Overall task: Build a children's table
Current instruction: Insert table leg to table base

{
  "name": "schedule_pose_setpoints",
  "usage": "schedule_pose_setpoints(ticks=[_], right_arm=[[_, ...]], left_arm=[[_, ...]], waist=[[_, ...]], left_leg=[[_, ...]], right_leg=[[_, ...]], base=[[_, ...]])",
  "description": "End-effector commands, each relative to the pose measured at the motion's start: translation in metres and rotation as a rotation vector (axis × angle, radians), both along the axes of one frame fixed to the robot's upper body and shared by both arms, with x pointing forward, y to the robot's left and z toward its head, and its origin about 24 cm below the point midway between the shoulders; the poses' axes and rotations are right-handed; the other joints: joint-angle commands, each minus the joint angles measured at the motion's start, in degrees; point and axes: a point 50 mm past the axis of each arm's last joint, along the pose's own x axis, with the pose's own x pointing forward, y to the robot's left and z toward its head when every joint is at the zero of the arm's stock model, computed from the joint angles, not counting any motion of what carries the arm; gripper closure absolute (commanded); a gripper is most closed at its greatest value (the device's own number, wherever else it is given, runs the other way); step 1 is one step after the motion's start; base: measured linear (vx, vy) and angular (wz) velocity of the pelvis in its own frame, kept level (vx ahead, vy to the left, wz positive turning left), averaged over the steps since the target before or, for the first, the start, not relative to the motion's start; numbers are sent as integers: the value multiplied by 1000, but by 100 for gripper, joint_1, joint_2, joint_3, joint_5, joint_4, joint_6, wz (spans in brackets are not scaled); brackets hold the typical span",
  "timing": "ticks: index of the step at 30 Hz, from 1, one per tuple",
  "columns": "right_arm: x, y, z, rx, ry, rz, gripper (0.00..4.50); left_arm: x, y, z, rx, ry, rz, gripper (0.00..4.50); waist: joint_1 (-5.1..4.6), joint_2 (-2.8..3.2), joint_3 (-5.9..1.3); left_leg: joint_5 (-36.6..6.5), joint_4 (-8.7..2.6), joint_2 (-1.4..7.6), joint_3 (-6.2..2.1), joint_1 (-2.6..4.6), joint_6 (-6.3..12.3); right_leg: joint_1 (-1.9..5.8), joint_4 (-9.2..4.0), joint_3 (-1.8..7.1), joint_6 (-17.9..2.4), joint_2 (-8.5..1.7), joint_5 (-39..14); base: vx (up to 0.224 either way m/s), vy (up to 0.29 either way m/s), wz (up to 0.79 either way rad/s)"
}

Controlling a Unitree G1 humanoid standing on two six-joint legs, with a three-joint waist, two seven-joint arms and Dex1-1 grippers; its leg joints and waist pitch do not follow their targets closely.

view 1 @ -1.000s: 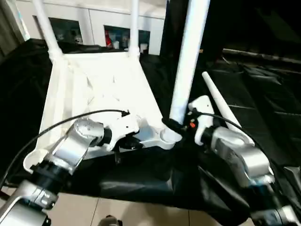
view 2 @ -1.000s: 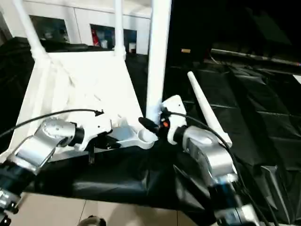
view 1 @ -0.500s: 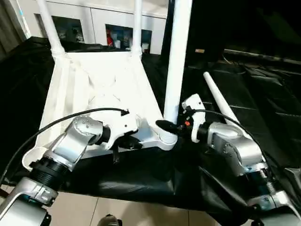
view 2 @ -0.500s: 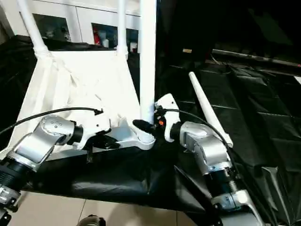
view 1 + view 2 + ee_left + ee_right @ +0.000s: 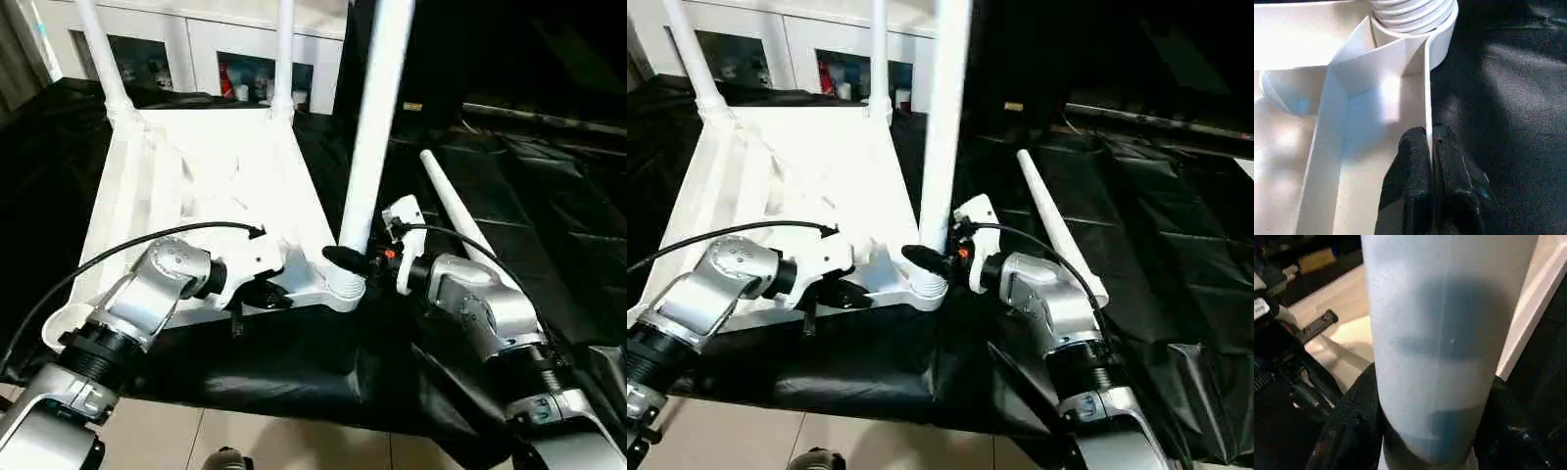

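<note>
2 legs seated at far corners, 3rd leg point(image 5: 370, 147) tilted in near socket point(image 5: 345, 286), clamped by right end effector point(image 5: 355, 262); left end effector point(image 5: 1430, 147) pinches tabletop point(image 5: 211, 186) rim — cross-thread/jam risk if forced.

- A black sheet point(image 5: 549, 215) covers the work surface, creased, spreading toward three o'clock.
- A white cabinet point(image 5: 196, 49) with glass doors stands at twelve o'clock.
- Pale floor tiles point(image 5: 294, 446) show at six o'clock.
</note>
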Motion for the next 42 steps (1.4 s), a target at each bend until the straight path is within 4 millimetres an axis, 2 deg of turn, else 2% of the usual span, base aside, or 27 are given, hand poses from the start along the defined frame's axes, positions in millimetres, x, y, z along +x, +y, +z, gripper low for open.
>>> schedule_pose_setpoints(ticks=[1,2,3,4,8,10,11,12,16,17,19,21,25,27,28,31,34,38,42], right_arm=[[-6,-9,-18,-7,61,-45,259],[-7,-10,-20,-3,65,-50,259],[-9,-11,-24,6,73,-64,259],[-10,-11,-25,9,75,-68,259],[-20,-13,-44,43,99,-146,259],[-24,-12,-51,44,94,-174,259],[-25,-12,-52,43,92,-176,259],[-27,-11,-55,44,88,-185,259],[-36,-6,-62,18,31,-195,259],[-38,-5,-63,7,15,-186,259],[-41,-3,-63,-17,-26,-160,259],[-42,0,-62,-38,-72,-130,259],[-41,0,-61,-43,-97,-116,259],[-41,0,-61,-41,-99,-115,259],[-40,-3,-61,-18,-91,-128,259],[-37,-8,-58,15,-87,-158,259],[-36,-11,-56,23,-95,-169,259],[-43,-20,-59,22,-97,-180,259],[-48,-24,-62,21,-89,-181,259]], left_arm=[[3,-4,11,2,-34,-48,450],[3,-3,11,2,-34,-48,450],[3,-3,11,5,-34,-48,450],[4,-3,11,5,-34,-48,450],[5,-1,12,10,-36,-43,450],[5,0,12,10,-35,-43,450],[5,0,12,11,-35,-43,450],[5,0,12,12,-34,-44,450],[6,1,12,14,-34,-40,450],[6,1,11,14,-35,-39,450],[6,0,11,13,-36,-37,450],[7,1,12,12,-38,-33,450],[8,2,11,13,-40,-28,450],[8,2,11,12,-41,-27,450],[8,2,11,11,-41,-24,450],[7,3,11,11,-40,-21,450],[7,4,10,15,-39,-19,450],[8,5,9,20,-41,-15,450],[9,4,10,21,-43,-14,450]], waist=[[6,116,-385],[11,119,-385],[18,157,-391],[16,143,-388],[26,166,-382],[16,159,-382],[19,164,-383],[20,197,-370],[19,182,-365],[16,163,-364],[15,170,-359],[2,147,-341],[-7,137,-309],[-4,136,-311],[-9,84,-317],[4,138,-325],[-6,134,-321],[4,149,-311],[8,136,-318]], left_leg=[[-1745,-439,223,-138,220,-295],[-1727,-438,223,-132,224,-295],[-1737,-439,223,-140,225,-306],[-1807,-442,226,-136,230,-308],[-1970,-455,226,-146,233,-339],[-2061,-467,229,-156,238,-358],[-2068,-466,229,-156,241,-361],[-2143,-473,232,-158,245,-373],[-2379,-491,240,-173,259,-424],[-2395,-492,240,-171,259,-420],[-2409,-499,240,-177,252,-415],[-2537,-507,236,-179,256,-406],[-2775,-517,244,-203,287,-399],[-2813,-520,247,-207,306,-397],[-2751,-523,249,-200,296,-368],[-2652,-524,251,-200,296,-342],[-2712,-533,251,-197,295,-356],[-2807,-537,249,-204,301,-367],[-2692,-551,252,-196,287,-321]], right_leg=[[179,-440,255,-1100,-358,-1119],[175,-437,253,-1117,-356,-1075],[181,-427,253,-1129,-362,-1054],[173,-442,253,-1137,-362,-1077],[161,-456,253,-1151,-372,-1196],[159,-464,250,-1140,-371,-1297],[160,-464,252,-1140,-370,-1305],[146,-475,257,-1131,-376,-1382],[126,-507,259,-1061,-383,-1628],[126,-515,260,-1051,-385,-1654],[132,-514,264,-1033,-384,-1694],[122,-546,266,-983,-389,-1929],[103,-602,280,-908,-414,-2436],[99,-618,284,-893,-417,-2507],[108,-616,284,-897,-412,-2450],[110,-601,289,-926,-413,-2332],[107,-595,285,-972,-396,-2234],[102,-624,288,-914,-412,-2440],[121,-620,287,-922,-399,-2253]], base=[[0,0,0],[0,0,0],[0,0,0],[0,0,0],[0,0,0],[0,0,0],[0,0,0],[0,0,0],[0,0,0],[0,0,0],[0,0,0],[0,0,0],[0,0,0],[0,0,0],[0,0,0],[0,0,0],[0,0,0],[0,0,0],[0,0,0]])
